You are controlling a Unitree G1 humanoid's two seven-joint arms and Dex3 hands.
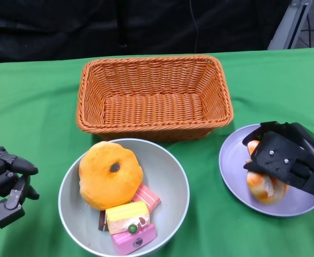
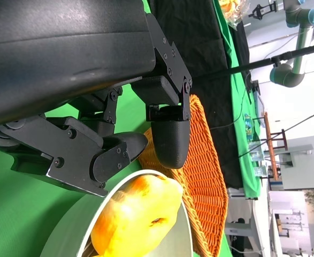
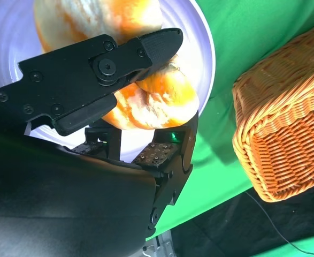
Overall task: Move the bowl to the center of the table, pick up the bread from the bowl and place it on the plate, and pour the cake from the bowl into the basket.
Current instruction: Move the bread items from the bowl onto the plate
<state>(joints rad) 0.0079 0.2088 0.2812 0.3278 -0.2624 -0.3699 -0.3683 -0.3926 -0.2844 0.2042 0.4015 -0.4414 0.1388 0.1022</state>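
1. Where the green table [image 1: 33, 107] meets the lower left corner of my head view, my left hand [image 1: 4, 184] hovers beside the bowl, its fingers [image 1: 17, 166] close together and holding nothing.
2. Just right of that hand stands the grey bowl [image 1: 170, 176], near the middle of the table's front edge. It holds a round orange bread [image 1: 109, 174] with a dark hole, leaning against the bowl's left side.
3. Under and beside that bread lie the cake pieces: a yellow cake [image 1: 127, 217] with a green dot on its side, a pink cake [image 1: 135, 239] in front of it, and a pink striped slice [image 1: 147, 197] behind it.
4. Behind the bowl, its near wall just at the bowl's far rim, sits the orange wicker basket [image 1: 154, 96], with nothing in it that I can see.
5. Right of the bowl and apart from it lies the pale purple plate [image 1: 234, 160], with an orange-and-white bread [image 1: 263, 187] on it.
6. My right hand [image 1: 285, 158] is over that plate; in my right wrist view its fingers [image 3: 146, 48] are opening around the orange-and-white bread, which rests on or just above the plate.
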